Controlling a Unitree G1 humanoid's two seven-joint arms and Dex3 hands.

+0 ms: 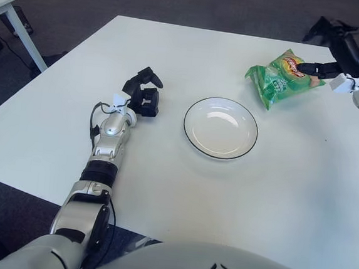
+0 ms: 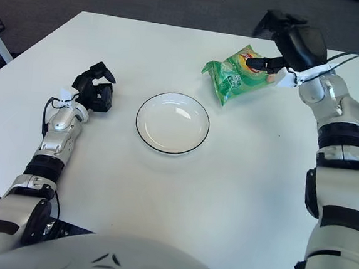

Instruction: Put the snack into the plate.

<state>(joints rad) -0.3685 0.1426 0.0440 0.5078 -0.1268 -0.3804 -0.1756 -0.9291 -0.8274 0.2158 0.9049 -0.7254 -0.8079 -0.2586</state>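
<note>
A green snack bag lies at the far right of the white table, beyond and right of the white plate. The plate has a thin black rim, holds nothing and sits mid-table. My right hand is at the bag's far right end, with one black finger lying on the bag's top and the others raised behind it; the bag also shows in the right eye view. My left hand shows left of the plate with fingers loosely curled, holding nothing.
A second white table's corner and leg stand at the far left, off my table. Dark carpet floor surrounds the table.
</note>
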